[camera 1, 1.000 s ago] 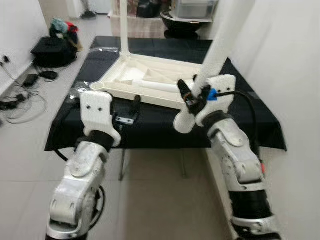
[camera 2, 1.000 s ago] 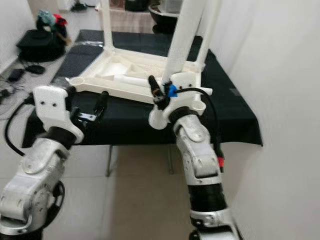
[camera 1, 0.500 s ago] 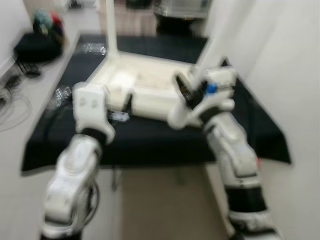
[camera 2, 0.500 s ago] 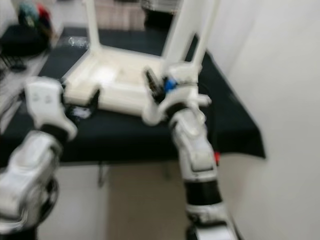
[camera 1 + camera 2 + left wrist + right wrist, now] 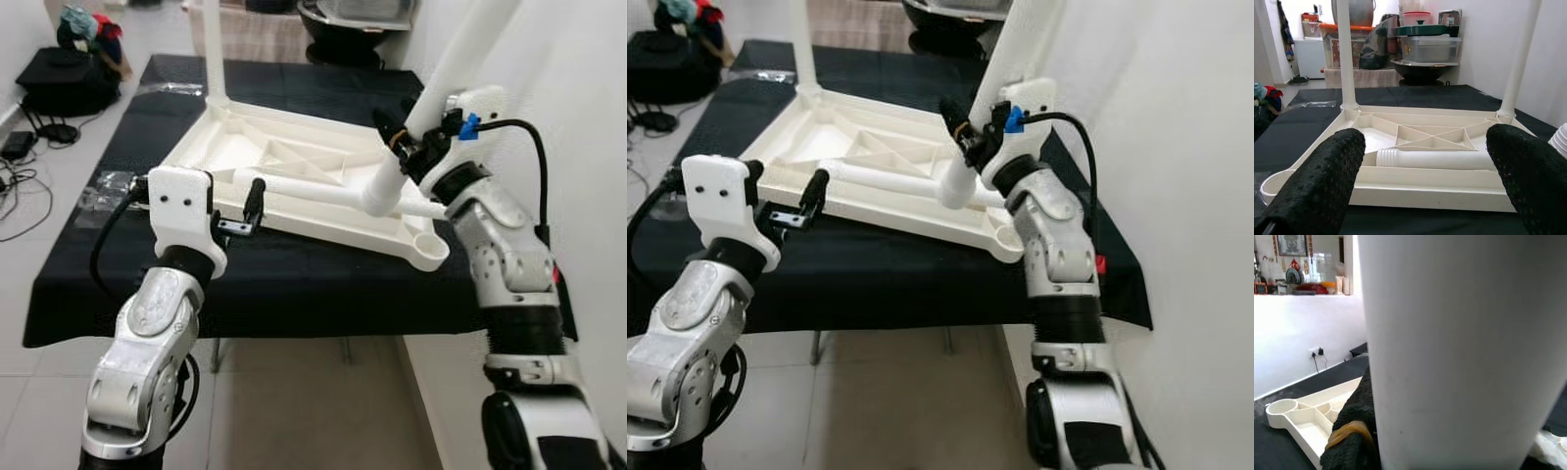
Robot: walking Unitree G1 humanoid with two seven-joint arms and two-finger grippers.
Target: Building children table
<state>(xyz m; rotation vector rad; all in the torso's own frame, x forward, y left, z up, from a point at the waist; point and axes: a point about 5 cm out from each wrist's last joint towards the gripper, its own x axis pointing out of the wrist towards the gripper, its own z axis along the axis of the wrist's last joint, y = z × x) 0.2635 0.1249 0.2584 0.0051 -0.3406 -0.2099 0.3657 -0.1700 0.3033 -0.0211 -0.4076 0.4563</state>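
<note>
A white plastic tabletop [image 5: 294, 166] lies upside down on the black-clothed table [image 5: 294, 289]. One leg [image 5: 214, 49] stands in its far left corner and another [image 5: 1518, 58] in its far right corner. A loose leg [image 5: 1435, 159] lies inside the tabletop. My right gripper [image 5: 407, 147] is shut on a further white leg [image 5: 436, 93], which leans with its lower end [image 5: 377, 196] just above the lying leg. The near right corner socket [image 5: 431, 250] is bare. My left gripper [image 5: 247, 208] hovers open at the tabletop's near edge, its fingers [image 5: 1322, 186] wide apart.
A white wall [image 5: 588, 88] runs close along the right. A black bag with clothes [image 5: 69, 69] and cables [image 5: 20, 147] lie on the floor at the left. Clear plastic wrap [image 5: 103, 186] sits on the cloth's left side. Basins and boxes [image 5: 1425, 46] stand behind the table.
The camera shifted. My right gripper has risen and moved right with the leg, which still leans; the near right socket is uncovered. The left gripper stays open by the near edge.
</note>
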